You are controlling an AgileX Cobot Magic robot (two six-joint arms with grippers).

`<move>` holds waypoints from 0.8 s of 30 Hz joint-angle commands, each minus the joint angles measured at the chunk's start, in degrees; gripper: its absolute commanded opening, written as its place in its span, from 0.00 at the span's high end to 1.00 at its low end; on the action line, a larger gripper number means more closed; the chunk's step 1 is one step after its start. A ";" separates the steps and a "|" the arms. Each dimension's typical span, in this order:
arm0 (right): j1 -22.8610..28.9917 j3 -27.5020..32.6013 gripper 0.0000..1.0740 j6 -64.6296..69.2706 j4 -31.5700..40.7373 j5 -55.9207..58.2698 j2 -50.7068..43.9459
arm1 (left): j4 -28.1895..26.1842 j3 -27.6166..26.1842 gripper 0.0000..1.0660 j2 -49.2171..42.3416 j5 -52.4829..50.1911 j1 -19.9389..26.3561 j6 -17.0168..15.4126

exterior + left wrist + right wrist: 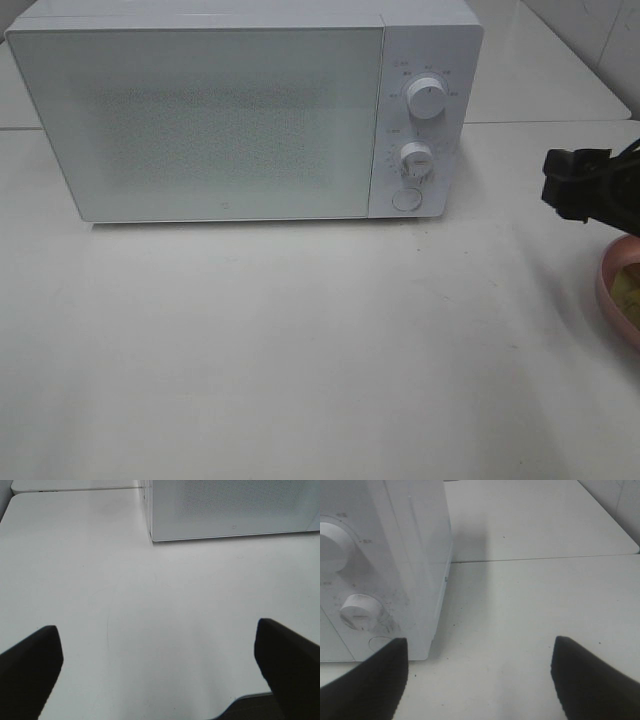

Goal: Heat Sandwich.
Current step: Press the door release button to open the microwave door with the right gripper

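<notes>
White table (300, 380) wide and bare across the lower frame, plenty of room for travel. Left gripper (157, 672) spread wide over it, holding nothing. At the right edge, half cut off, pink plate (604, 276) carrying the sandwich (629, 287); right gripper (479, 680) likewise parted, empty. Likely door first: press the round button (405, 199) squarely, staying clear of the knob (416, 158) just above. Farther back, closed microwave (220, 120), upper left; leave its front free for the door swing, and keep off the plate rim

The microwave (245, 110) was white, its door (200, 125) speckled with fine dots; the bench (300, 350) white; the plate (603, 285) at four o'clock pink
</notes>
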 commanded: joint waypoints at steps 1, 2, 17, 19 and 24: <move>4.41 0.17 0.29 -4.87 5.10 -5.10 2.06 | -0.23 0.11 0.06 -1.32 -0.80 0.11 -0.34; 5.84 0.17 0.29 -5.73 6.42 -6.42 2.81 | -0.23 0.11 0.06 -1.32 -0.80 0.11 -0.34; 24.87 -2.01 0.29 -9.85 23.89 -21.49 17.30 | -0.23 0.11 0.06 -1.32 -0.80 0.11 -0.34; 25.73 -2.52 0.29 -9.85 24.92 -21.66 18.22 | -0.23 0.11 0.06 -1.32 -0.80 0.11 -0.34; 29.11 -4.70 0.29 -9.85 27.73 -22.75 22.29 | -0.23 0.11 0.06 -1.32 -0.80 0.11 -0.34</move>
